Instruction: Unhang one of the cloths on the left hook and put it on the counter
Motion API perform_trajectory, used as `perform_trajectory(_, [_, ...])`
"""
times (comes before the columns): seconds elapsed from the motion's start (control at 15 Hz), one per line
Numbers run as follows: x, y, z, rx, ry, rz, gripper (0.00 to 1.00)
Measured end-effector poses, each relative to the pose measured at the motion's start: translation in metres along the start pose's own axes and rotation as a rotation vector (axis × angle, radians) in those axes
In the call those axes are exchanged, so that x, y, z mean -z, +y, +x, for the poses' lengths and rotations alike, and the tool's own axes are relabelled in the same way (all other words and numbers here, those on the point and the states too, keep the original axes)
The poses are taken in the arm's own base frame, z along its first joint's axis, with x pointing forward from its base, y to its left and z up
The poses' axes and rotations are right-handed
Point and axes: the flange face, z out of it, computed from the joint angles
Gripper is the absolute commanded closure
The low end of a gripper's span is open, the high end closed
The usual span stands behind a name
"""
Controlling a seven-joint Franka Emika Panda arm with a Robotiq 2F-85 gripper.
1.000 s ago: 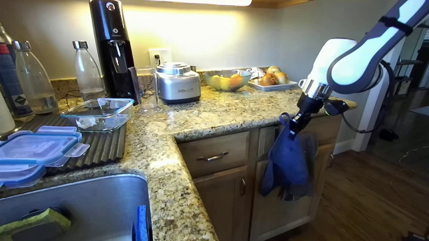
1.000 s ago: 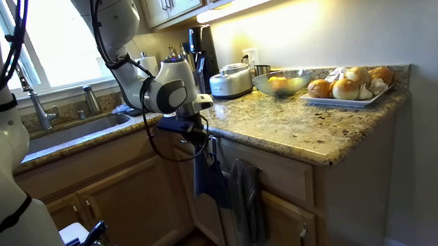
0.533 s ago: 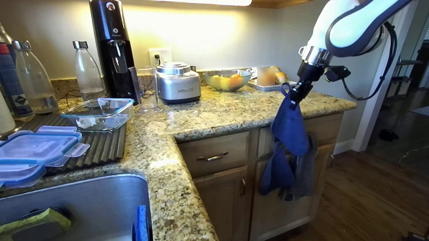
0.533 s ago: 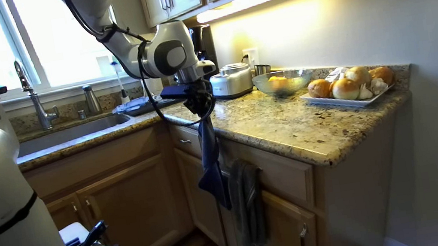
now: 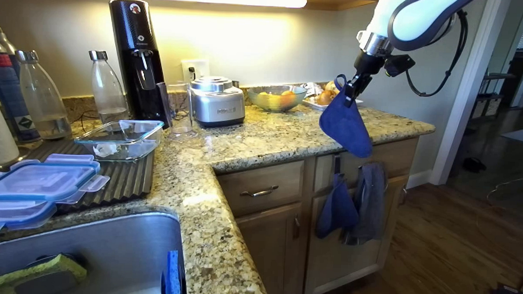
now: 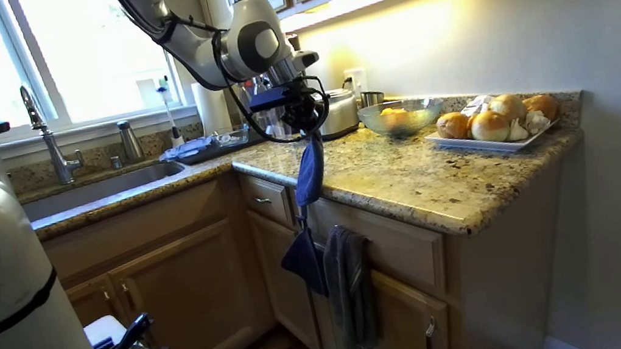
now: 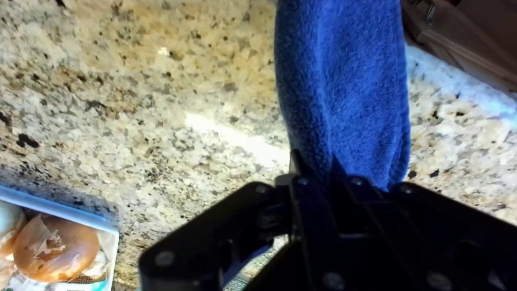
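Blue cloth (image 5: 345,128), one, in gripper (image 7: 316,162); second cloth (image 5: 337,210) hanging.

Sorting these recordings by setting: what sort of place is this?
A kitchen, probably in a home: there is a sink with a faucet, a granite counter over wooden cabinets, and onions set out.

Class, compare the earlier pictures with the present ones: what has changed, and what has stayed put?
The pincer rose, carrying the blue cloth up and toward the counter. Nothing was newly gripped or let go; the pincer held that cloth throughout. The other cloth and the grey towel stayed hanging.
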Motion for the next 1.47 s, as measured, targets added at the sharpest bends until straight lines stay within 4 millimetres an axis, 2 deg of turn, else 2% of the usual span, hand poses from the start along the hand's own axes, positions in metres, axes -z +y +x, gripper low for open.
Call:
perform_trajectory(0.13, [-0.016,0.002,0.013,0.008,0.015,-0.001,0.93])
perform_trajectory(0.33, [-0.052,0.006,0.03,0.003,0.036,0.005,0.93])
perform_trajectory(0.4, [-0.063,0.007,0.034,0.002,0.042,0.007,0.64])
perform_trajectory(0.47, [-0.074,0.009,0.038,0.001,0.046,0.006,0.63])
perform_trajectory(0.67, [-0.089,0.008,0.046,0.017,0.04,-0.01,0.45])
perform_trajectory(0.93, [-0.077,-0.004,0.051,0.062,0.029,-0.047,0.2])
perform_trajectory(1.13, [-0.057,-0.014,0.05,0.078,-0.018,-0.048,0.02])
perform_trajectory(1.27, [-0.042,-0.02,0.046,0.082,-0.055,-0.044,0.0])
perform_trajectory(1.33, [-0.036,-0.022,0.043,0.083,-0.075,-0.043,0.06])
perform_trajectory(1.4, [-0.029,-0.025,0.04,0.084,-0.096,-0.041,0.0])
perform_trajectory(1.47, [-0.024,-0.027,0.037,0.086,-0.109,-0.04,0.0])
